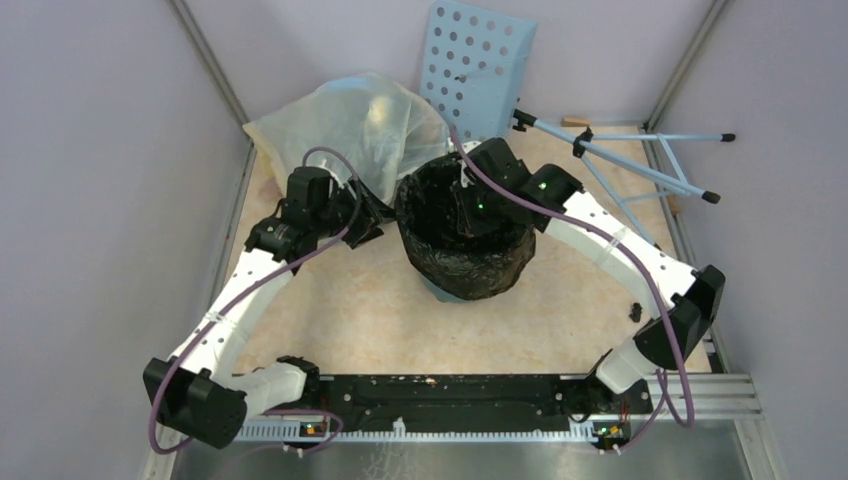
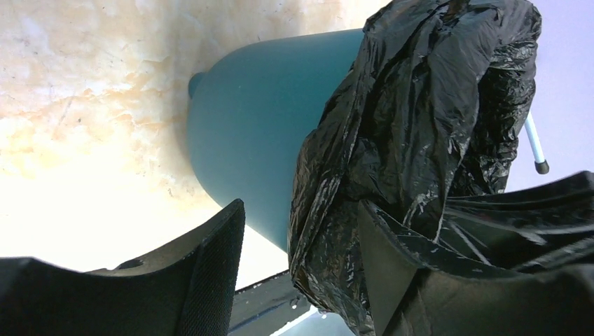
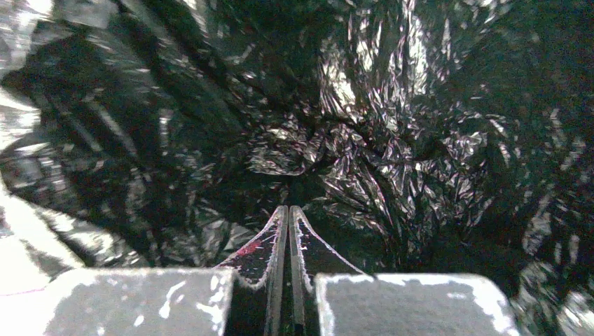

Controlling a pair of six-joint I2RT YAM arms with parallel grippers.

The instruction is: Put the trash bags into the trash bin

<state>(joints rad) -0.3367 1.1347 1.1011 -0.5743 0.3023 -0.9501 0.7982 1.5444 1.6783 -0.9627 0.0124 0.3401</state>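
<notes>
Right gripper (image 3: pixel 288 211) closed inside trash bag (image 1: pixel 470 268), trash bin (image 2: pixel 259 133) upright

Pale lilac walls (image 1: pixel 90 150) enclose a mottled beige tabletop (image 1: pixel 340 320) under bright, even light.

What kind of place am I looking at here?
Probably a robot lab test cell: plain wall panels box in the table, the left arm and right arm are bolted to a black rail, and a teal trash bin holds a black trash bag.
</notes>
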